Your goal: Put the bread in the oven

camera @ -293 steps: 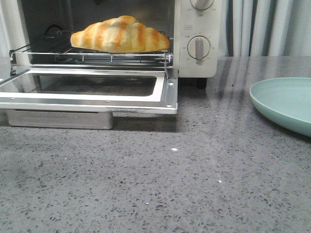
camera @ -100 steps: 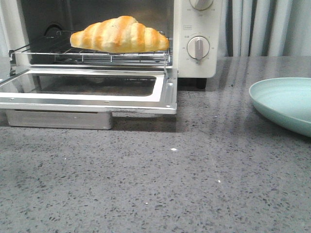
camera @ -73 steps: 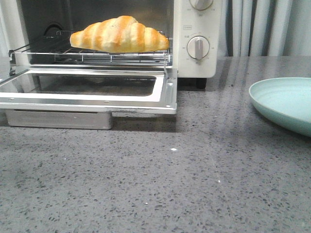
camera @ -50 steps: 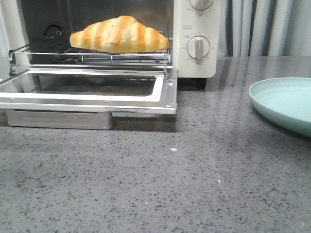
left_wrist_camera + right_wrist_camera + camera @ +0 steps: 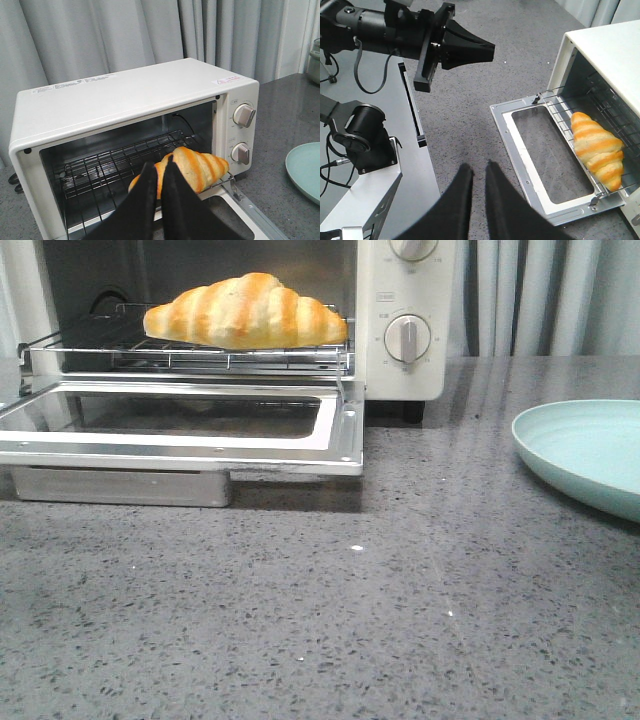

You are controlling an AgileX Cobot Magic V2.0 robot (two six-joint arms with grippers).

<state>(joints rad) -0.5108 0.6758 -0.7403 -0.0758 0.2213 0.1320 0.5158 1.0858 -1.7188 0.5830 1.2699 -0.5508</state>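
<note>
The oven (image 5: 405,330) stands at the back left of the grey table (image 5: 330,620), its glass door (image 5: 180,425) folded flat toward the front; the bread (image 5: 246,312) lies on the wire rack (image 5: 190,355) inside, near the rack's front edge. Its long side runs left to right — one pointy end to each side, along the door opening. In front of the door the table is bare; at the far right sits a pale green plate (image 5: 590,455), well apart from the oven. The left gripper (image 5: 159,172) has its fingers pressed together, holding nothing; the right gripper (image 5: 479,172) is almost closed too, high above the table — also with nothing in it.
</note>
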